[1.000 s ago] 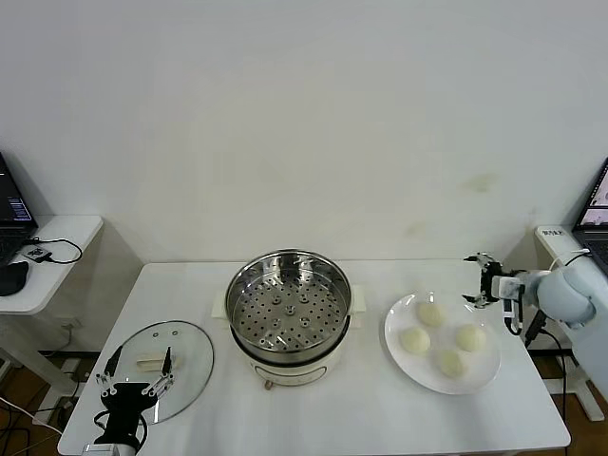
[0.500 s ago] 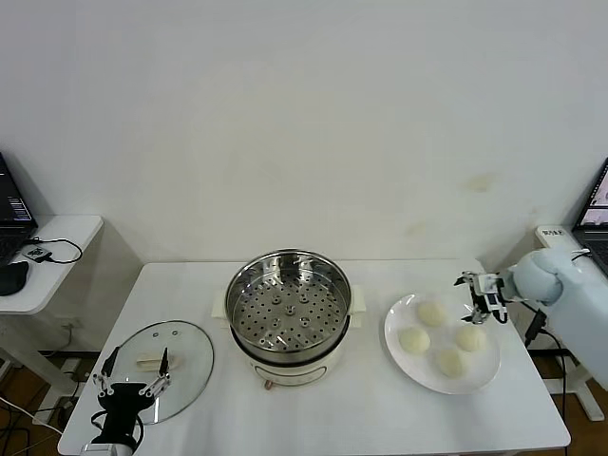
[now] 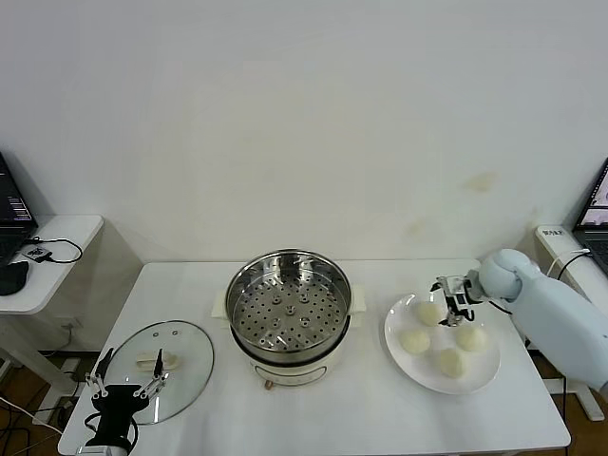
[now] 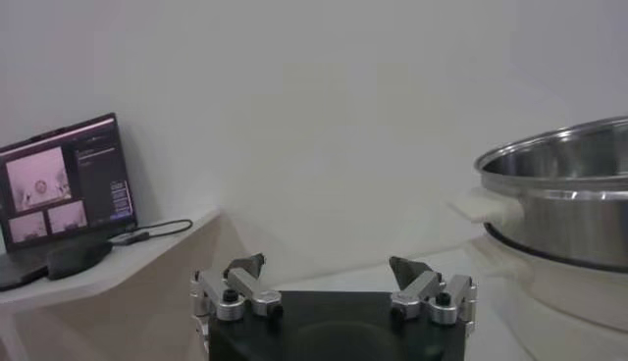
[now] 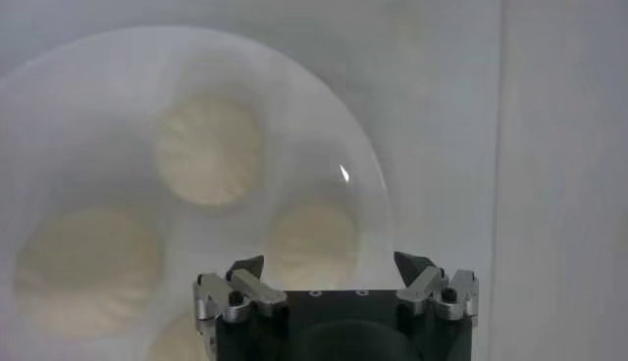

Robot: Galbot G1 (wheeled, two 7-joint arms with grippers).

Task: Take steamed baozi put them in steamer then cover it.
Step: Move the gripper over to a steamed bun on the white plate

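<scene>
Right now we are working on the first step: reaching for a bun. Our right claw (image 3: 449, 290) is hovering over the far edge of the white plate (image 3: 399, 350), just above the farthest of the four steamed baozi (image 3: 429, 312). Its fingers are spread wide and holding nothing, as the right wrist view is showing, with the buns lying below on the plate (image 5: 378, 196). All four are sitting on that plate, on the bench (image 3: 361, 408) to the right of the steamer (image 3: 288, 313), whose perforated tray is bare. The cover (image 3: 161, 368) is lying flat on the bench to the left of the pot, and our left claw (image 3: 123, 388) is waiting at its near edge, fingers apart and empty.

Next, we judge, the right claw needs lowering around the farthest bun, then closing gently, since the soft dough could dent or slip under a hard squeeze.
</scene>
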